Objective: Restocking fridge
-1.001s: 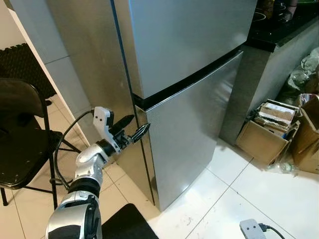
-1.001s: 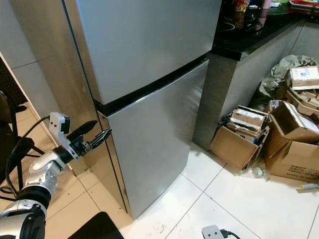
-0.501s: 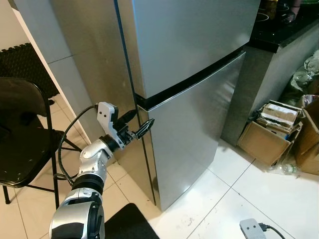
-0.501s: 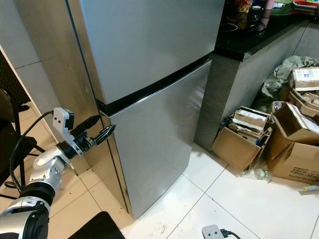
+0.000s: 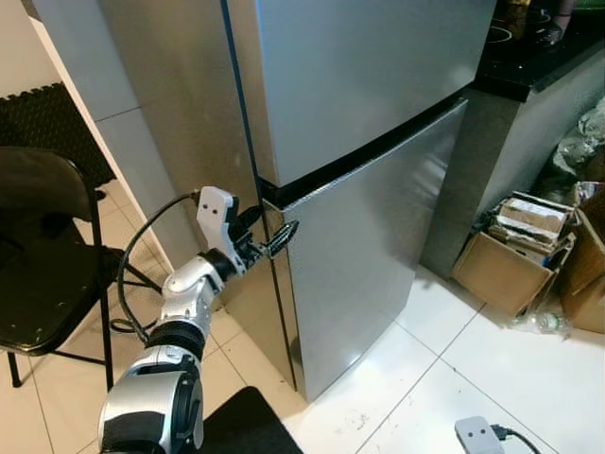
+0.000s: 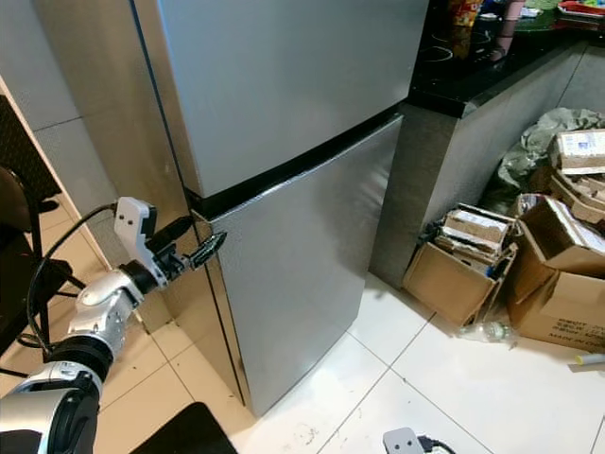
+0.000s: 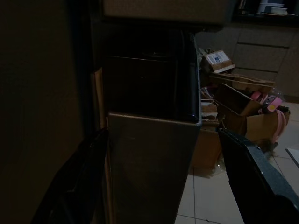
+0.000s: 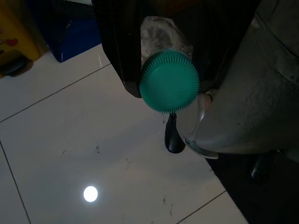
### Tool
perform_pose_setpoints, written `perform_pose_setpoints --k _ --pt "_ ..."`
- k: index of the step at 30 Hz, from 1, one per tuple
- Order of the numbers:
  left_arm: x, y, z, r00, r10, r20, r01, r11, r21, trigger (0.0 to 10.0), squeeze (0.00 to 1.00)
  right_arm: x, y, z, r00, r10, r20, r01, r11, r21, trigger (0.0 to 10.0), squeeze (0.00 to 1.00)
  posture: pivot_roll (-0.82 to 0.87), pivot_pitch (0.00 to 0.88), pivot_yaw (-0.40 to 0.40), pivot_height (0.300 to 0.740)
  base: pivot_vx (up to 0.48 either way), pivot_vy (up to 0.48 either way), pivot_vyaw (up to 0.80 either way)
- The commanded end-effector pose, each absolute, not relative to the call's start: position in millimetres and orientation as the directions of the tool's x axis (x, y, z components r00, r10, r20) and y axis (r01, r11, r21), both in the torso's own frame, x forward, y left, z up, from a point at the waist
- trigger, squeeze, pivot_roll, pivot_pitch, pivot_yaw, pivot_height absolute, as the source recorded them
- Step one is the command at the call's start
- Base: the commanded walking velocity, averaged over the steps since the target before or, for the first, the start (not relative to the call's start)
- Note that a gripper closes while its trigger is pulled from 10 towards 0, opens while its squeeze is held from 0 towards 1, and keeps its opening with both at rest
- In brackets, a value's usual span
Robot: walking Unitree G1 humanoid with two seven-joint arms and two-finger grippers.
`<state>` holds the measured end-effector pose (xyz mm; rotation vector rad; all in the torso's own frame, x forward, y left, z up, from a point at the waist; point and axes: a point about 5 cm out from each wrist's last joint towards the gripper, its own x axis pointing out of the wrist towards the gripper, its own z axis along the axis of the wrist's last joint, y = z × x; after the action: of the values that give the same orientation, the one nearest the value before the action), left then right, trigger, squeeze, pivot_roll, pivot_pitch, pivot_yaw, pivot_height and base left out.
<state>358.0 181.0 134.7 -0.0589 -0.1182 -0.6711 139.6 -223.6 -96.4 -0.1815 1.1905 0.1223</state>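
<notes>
The silver two-door fridge (image 5: 359, 104) stands shut, a black gap (image 5: 369, 151) dividing its upper door from its lower door (image 5: 369, 255). My left gripper (image 5: 275, 225) is open at the lower door's left top corner, just under the gap. In the left wrist view the left gripper (image 7: 161, 133) has its fingers to either side of the door's edge (image 7: 152, 154). My right gripper (image 8: 174, 79) hangs low over the floor tiles, shut on a clear bottle with a green ribbed cap (image 8: 166, 86).
A black chair (image 5: 38, 246) stands to the left. Open cardboard boxes (image 5: 510, 251) and bags lie on the floor at the right, below a black counter (image 5: 539, 57). A black mat (image 5: 246, 421) lies near my feet.
My left gripper has risen and moved right, from beside the fridge's side panel to the lower door's top corner. The view has shifted a little.
</notes>
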Motion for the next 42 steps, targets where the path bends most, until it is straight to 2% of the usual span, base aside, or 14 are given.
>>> perform_pose_setpoints --k 1,6,8,12,15,16,17,31,37,39,41,42 --pt "359 178 133 0.777 -0.619 0.117 0.625 0.780 -0.020 10.0 0.00 138 -224 -97 0.361 -0.005 -0.932 -0.186 0.979 -0.078 10.0 0.00 -0.06 0.000 0.021 0.740 0.000 0.000 0.00" --pt "359 179 132 0.786 -0.607 0.116 0.613 0.790 -0.027 10.0 0.00 138 -224 -97 0.361 -0.008 -0.933 -0.186 0.979 -0.080 10.0 0.00 -0.06 0.000 0.020 0.740 0.000 0.000 0.00" --pt "359 175 134 0.765 -0.630 0.136 0.640 0.767 -0.046 10.0 0.00 137 -225 -97 0.360 -0.009 -0.933 -0.185 0.979 -0.081 10.0 0.00 -0.06 0.000 0.018 0.740 0.000 0.000 0.00" --pt "354 156 134 0.649 -0.744 0.160 0.758 0.651 -0.048 10.0 0.00 137 -225 -97 0.360 -0.011 -0.933 -0.185 0.979 -0.082 10.0 0.00 -0.07 0.000 0.016 0.740 0.000 0.000 0.00" --pt "346 139 130 0.533 -0.830 0.162 0.845 0.533 -0.047 10.0 0.00 138 -226 -97 0.361 -0.013 -0.932 -0.182 0.980 -0.084 10.0 0.00 -0.07 0.000 0.018 0.740 0.000 0.000 0.00" --pt "346 139 130 0.533 -0.830 0.162 0.845 0.533 -0.047 10.0 0.00 138 -226 -97 0.361 -0.013 -0.932 -0.182 0.980 -0.084 10.0 0.00 -0.07 0.000 0.018 0.740 0.000 0.000 0.00" --pt "343 132 128 0.489 -0.857 0.164 0.872 0.488 -0.048 10.0 0.00 138 -226 -97 0.362 -0.013 -0.932 -0.181 0.980 -0.084 10.0 0.00 -0.06 0.000 0.018 0.740 0.000 0.000 0.00" --pt "328 108 122 0.365 -0.910 0.196 0.931 0.358 -0.072 10.0 0.00 138 -226 -97 0.362 -0.010 -0.932 -0.183 0.980 -0.082 10.0 0.00 -0.06 0.000 0.015 0.740 0.000 0.000 0.00" --pt "325 111 121 0.346 -0.917 0.197 0.938 0.334 -0.090 10.0 0.00 138 -225 -97 0.361 -0.010 -0.932 -0.184 0.980 -0.082 10.0 0.00 -0.06 0.000 0.014 0.740 0.000 0.000 0.00" --pt "323 113 119 0.329 -0.924 0.196 0.943 0.311 -0.117 10.0 0.00 138 -225 -97 0.361 -0.009 -0.933 -0.185 0.979 -0.081 10.0 0.00 -0.06 0.000 0.015 0.740 0.000 0.000 0.00" --pt "312 114 109 0.266 -0.945 0.191 0.955 0.232 -0.183 10.0 0.00 138 -224 -97 0.360 -0.006 -0.933 -0.188 0.979 -0.079 10.0 0.00 -0.06 0.000 0.015 0.740 0.000 0.000 0.00" --pt "312 114 109 0.266 -0.945 0.191 0.955 0.232 -0.183 10.0 0.00 138 -224 -97 0.360 -0.006 -0.933 -0.188 0.979 -0.079 10.0 0.00 -0.06 0.000 0.015 0.740 0.000 0.000 0.00"
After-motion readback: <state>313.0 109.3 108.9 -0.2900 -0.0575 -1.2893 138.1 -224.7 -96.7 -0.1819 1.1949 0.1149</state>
